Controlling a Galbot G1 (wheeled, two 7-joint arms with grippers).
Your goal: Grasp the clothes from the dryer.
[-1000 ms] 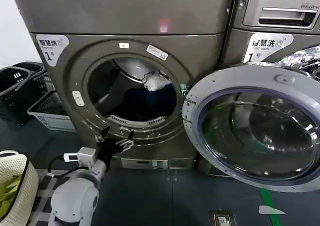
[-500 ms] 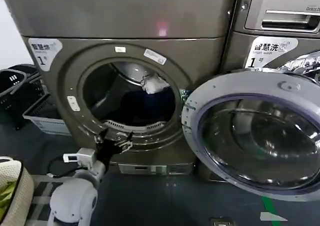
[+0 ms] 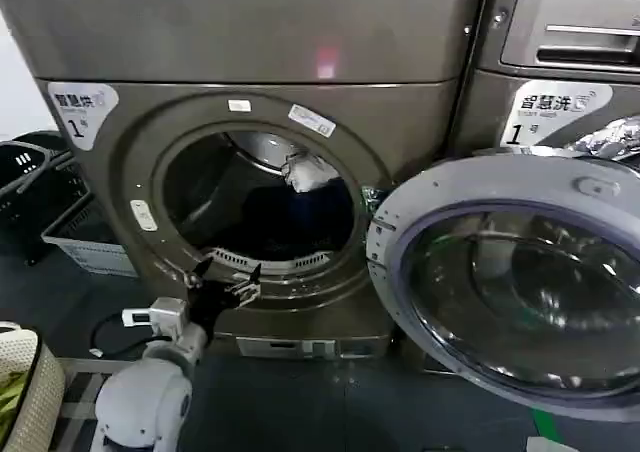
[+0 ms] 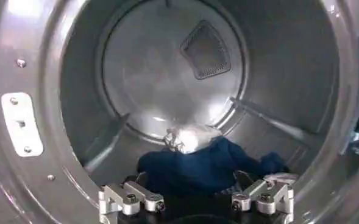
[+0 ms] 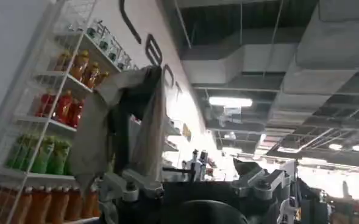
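The left hand [image 3: 228, 280], fingers spread wide and holding nothing, hovers at the lower rim of the dryer [image 3: 130, 142] opening. Beyond it, the clothes [image 4: 194, 167] lie on the drum floor, a whitish piece atop dark fabric. The right hand [image 5: 194, 185] is open and holds nothing.

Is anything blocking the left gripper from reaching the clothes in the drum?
Nothing visible. The left gripper sits open at the lower rim of the dryer, the door is swung aside, and the clothes lie just beyond the fingers.
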